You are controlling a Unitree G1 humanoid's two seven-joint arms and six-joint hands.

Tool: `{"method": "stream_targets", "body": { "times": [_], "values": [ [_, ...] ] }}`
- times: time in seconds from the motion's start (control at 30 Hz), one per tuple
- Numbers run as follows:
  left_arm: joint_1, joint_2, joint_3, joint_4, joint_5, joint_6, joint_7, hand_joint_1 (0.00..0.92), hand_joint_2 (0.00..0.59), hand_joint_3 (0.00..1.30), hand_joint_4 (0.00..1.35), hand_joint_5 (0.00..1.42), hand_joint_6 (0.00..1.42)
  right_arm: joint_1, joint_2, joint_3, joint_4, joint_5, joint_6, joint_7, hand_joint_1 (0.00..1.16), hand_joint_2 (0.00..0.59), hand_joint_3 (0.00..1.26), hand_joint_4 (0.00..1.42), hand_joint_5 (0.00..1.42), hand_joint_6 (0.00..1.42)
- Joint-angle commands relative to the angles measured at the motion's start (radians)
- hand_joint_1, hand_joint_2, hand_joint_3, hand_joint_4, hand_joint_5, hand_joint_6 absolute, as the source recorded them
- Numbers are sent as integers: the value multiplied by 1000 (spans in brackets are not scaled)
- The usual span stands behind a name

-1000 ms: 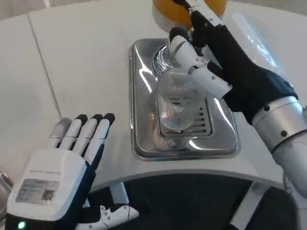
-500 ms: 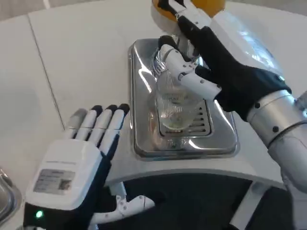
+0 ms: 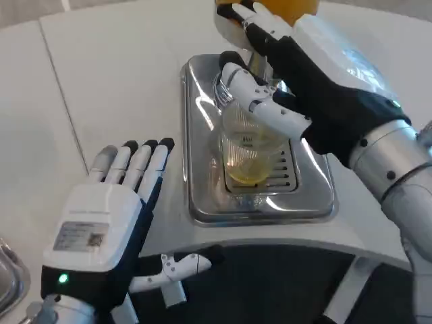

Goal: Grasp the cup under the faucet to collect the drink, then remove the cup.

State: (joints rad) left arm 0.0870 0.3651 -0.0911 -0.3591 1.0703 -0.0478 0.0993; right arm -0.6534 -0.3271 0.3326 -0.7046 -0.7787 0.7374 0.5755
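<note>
- On shiny steel drip tray [image 3: 202, 169], clear ribbed glass cup [image 3: 251, 150] stood under spout, w/ thin layer of yellow drink at bottom.
- Right hand [image 3: 297, 81] was at tap above cup.
- Left hand [image 3: 115, 216] flat, fingers apart, holding nothing.
- Cup prob rigid, slick, breakable; gets heavier as it fills — mid-wall grip best.

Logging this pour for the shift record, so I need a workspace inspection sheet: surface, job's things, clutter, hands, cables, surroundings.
Surface: white table, seams visible.
Job's things: clear cup stands on the steel drip tray under the faucet; yellow drink in the cup's bottom; orange tank behind.
Clutter: nothing seen.
Hands: right hand is at the faucet above the cup; left hand holds nothing, fingers straight, left of the tray.
Cables: nothing seen.
Surroundings: metal thing at bottom left, unclear.
</note>
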Motion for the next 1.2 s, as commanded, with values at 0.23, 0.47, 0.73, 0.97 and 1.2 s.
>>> {"method": "stream_targets", "body": {
  "times": [0.23, 0.47, 0.73, 0.97, 1.2],
  "values": [
    [-82, -17, -39, 59, -7, 38, 22, 0, 70, 0, 0, 0, 0, 24, 2, -4, 21, 14, -9, 29, 0, 556, 75, 0, 0, 0],
    [-107, -31, -65, 88, -20, 57, 24, 0, 69, 0, 0, 0, 0, 51, 3, -19, 14, 17, -27, 23, 0, 556, 75, 0, 0, 0],
    [-136, -38, -90, 95, -26, 70, 20, 0, 69, 0, 0, 0, 0, 70, 9, -33, -4, 12, -28, 25, 0, 555, 75, 0, 0, 0],
    [-143, -36, -109, 98, -32, 82, 16, 0, 69, 0, 0, 0, 0, 125, 69, -93, -36, 42, -14, -37, 0, 582, 68, 0, 0, 0],
    [-151, -31, -130, 95, -26, 85, 18, 0, 69, 0, 0, 0, 0, 191, 160, -103, -103, -23, 25, -145, 0, 586, 42, 0, 0, 0]
  ]
}}
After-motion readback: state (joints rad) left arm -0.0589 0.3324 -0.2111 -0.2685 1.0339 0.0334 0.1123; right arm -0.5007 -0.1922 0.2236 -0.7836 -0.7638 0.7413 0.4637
